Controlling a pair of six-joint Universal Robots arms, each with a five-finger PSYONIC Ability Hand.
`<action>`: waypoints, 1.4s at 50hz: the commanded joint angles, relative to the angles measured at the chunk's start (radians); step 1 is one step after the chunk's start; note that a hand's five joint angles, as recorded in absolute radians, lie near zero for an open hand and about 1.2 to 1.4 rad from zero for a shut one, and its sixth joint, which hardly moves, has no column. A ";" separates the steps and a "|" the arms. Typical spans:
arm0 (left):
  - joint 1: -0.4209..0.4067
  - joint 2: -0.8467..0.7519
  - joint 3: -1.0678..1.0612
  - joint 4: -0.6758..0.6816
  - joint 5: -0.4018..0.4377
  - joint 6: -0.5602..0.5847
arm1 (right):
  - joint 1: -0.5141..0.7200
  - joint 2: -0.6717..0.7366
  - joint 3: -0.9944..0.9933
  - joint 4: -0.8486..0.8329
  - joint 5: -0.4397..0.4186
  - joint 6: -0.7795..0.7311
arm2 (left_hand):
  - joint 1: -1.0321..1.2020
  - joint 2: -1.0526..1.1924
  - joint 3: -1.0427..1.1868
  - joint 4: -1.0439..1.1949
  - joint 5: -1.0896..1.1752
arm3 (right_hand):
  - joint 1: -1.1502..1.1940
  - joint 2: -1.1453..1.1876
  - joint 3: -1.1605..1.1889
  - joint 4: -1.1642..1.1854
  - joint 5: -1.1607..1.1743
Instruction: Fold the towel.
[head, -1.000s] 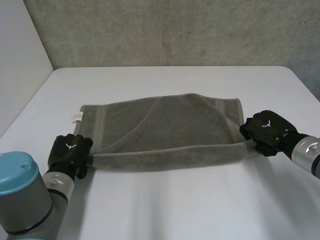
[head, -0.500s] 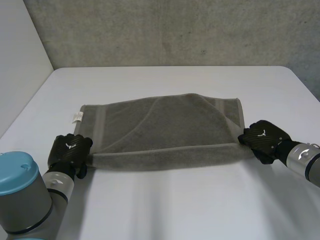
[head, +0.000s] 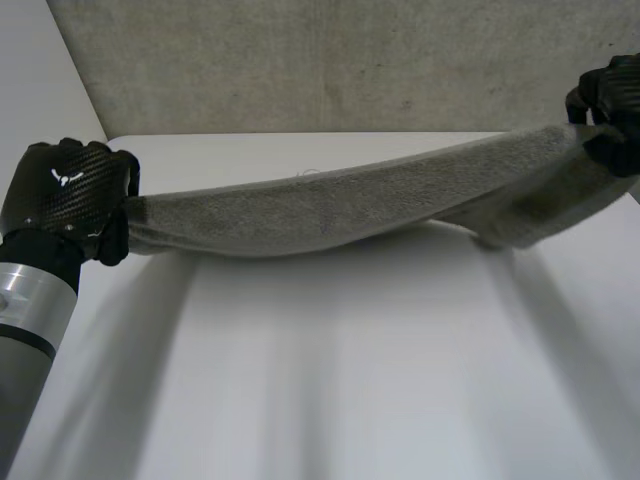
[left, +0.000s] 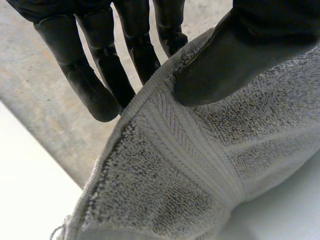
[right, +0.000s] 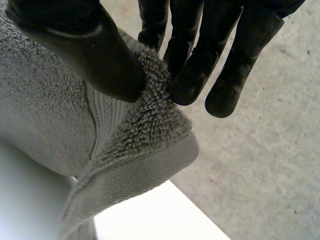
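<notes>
Legible text, numbers, brand names: none.
Item 1: small white emblem (head: 62, 177), a forked, wing-like figure without lettering, on the black back of the left robot hand (head: 65, 205), head view.
Item 2: towel (left: 150, 200), grey, with a plain woven band (left: 190, 145) across its end; no print can be read on it.

We seem to be in a robotics lab or test room: a plain white table (head: 330, 380) stands against a rough grey concrete wall (head: 330, 60), a smooth pale wall (head: 30, 80) beside it, and a grey arm (head: 25, 330) carries the black left hand (head: 65, 195).
</notes>
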 joint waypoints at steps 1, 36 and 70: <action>0.009 -0.086 0.015 -0.049 0.065 0.004 | -0.015 0.044 0.006 0.076 0.003 -0.112 | -0.049 -0.114 -0.146 -0.117 -0.288 | 0.052 0.082 0.061 0.049 0.056; 0.002 -0.792 0.576 0.007 0.057 0.140 | 0.149 0.690 -0.242 0.059 0.220 -0.278 | -0.049 -0.114 -0.146 -0.117 -0.288 | 0.052 0.082 0.061 0.049 0.056; 0.002 -0.487 0.355 0.126 0.066 -0.098 | 0.187 0.384 0.053 -0.287 0.128 -0.092 | -0.049 -0.114 -0.146 -0.117 -0.288 | 0.052 0.082 0.061 0.049 0.056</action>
